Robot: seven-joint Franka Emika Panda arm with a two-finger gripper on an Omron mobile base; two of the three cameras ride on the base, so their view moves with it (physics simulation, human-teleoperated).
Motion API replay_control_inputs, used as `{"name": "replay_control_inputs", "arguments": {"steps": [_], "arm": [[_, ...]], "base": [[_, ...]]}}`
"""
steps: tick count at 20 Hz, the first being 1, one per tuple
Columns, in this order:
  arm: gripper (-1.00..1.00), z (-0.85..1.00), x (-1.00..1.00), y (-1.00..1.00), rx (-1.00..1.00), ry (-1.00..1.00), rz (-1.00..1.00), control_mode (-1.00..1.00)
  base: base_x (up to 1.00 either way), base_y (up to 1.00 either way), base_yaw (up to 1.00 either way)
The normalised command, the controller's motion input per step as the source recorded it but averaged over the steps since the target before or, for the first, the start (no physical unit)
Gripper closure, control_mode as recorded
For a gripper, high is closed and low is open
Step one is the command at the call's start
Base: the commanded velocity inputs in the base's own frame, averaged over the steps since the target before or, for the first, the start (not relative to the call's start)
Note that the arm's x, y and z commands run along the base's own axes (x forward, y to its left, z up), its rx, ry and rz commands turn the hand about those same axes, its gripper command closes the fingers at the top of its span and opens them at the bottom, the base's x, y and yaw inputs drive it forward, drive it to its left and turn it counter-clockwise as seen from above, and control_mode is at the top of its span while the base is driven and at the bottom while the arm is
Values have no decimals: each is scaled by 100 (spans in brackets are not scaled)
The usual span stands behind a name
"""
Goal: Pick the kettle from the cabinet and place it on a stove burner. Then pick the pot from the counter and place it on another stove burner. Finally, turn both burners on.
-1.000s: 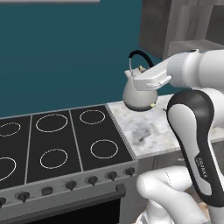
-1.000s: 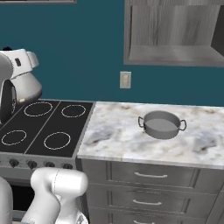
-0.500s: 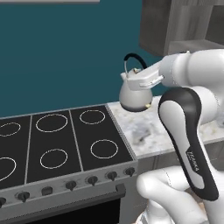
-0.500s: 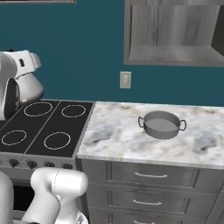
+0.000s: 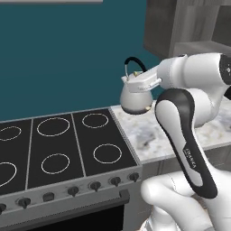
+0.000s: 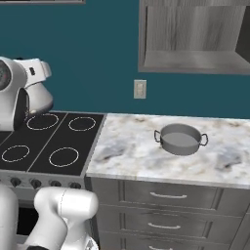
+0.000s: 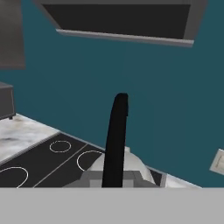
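The small white-silver kettle (image 5: 134,97) hangs in the air near the back right corner of the black cooktop (image 5: 81,144). My gripper (image 5: 140,77) is shut on its thin black handle (image 7: 116,135). In the right base view the kettle (image 6: 43,99) shows partly behind my arm, above the burners (image 6: 63,156). The hand view looks down past the handle at the kettle's body (image 7: 141,169) and the white rings (image 7: 60,146) below. The grey pot (image 6: 180,139) stands on the marble counter (image 6: 132,151), far to the right of the gripper. The cabinet (image 6: 195,34) hangs above the pot, and its niche has nothing in it.
A row of dark knobs (image 5: 94,185) runs along the cooktop's front edge. A wall outlet (image 6: 140,89) sits on the teal wall behind the counter. Drawer fronts with silver pulls (image 6: 168,196) lie under the counter. A range hood (image 7: 127,19) hangs above the cooktop.
The kettle has drifted a little left and lower, towards the cooktop, still held by its handle. My forearm has swung forward. The pot has not moved.
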Motion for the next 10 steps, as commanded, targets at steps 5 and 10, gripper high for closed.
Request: {"name": "replay_control_inputs", "arguments": {"steps": [5,10], "arm": [[100,-13,29,5,0,0,1,-100],[100,-17,37,10,0,0,3,-100]], "base": [[0,0,0],[0,0,0]]}}
